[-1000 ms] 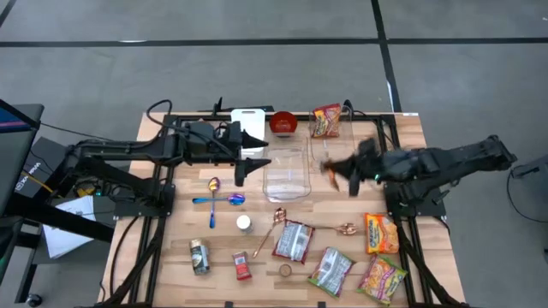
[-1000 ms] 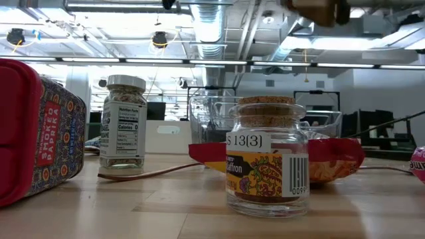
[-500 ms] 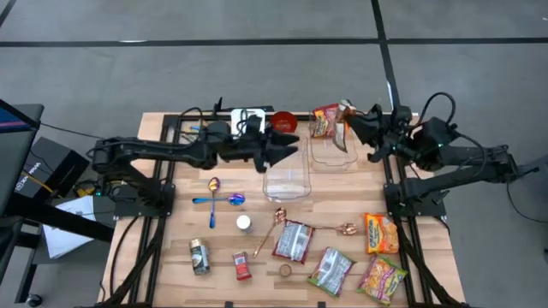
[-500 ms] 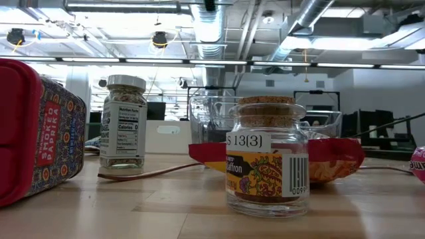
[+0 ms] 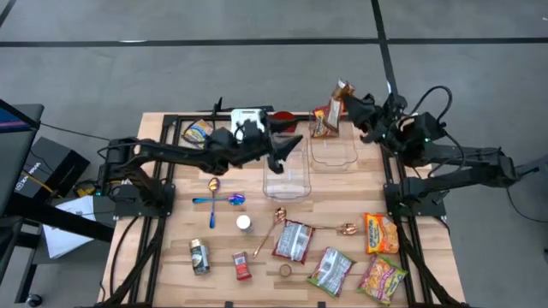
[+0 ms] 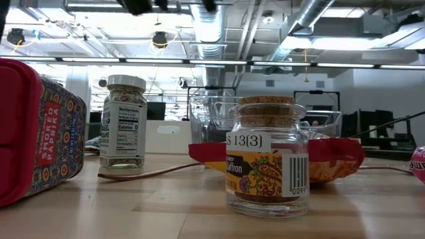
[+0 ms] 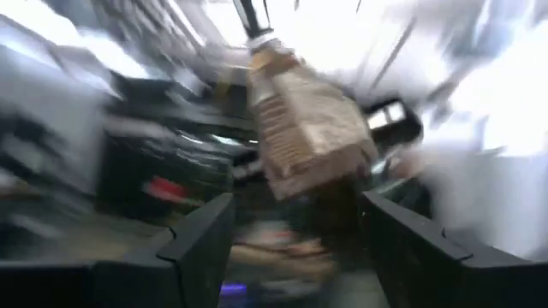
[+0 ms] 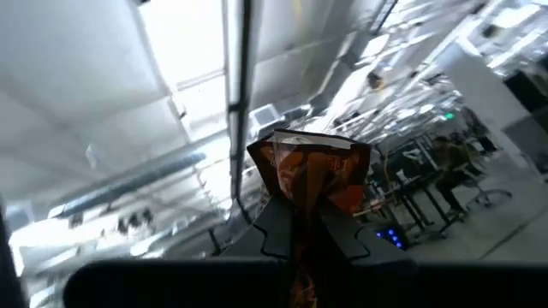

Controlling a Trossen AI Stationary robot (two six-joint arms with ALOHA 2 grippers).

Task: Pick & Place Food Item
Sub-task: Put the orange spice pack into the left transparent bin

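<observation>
Right gripper: closed on a brown snack packet, raised over the far edge of the worktop.
Snack packet: it stands up between the closed fingers, above the right clear container.
Left gripper: fingers apart, holding nothing, beside the left clear container.
Red bowl: behind the containers.

Bright ceiling lights glare; left wrist view smeared with motion blur.
</observation>
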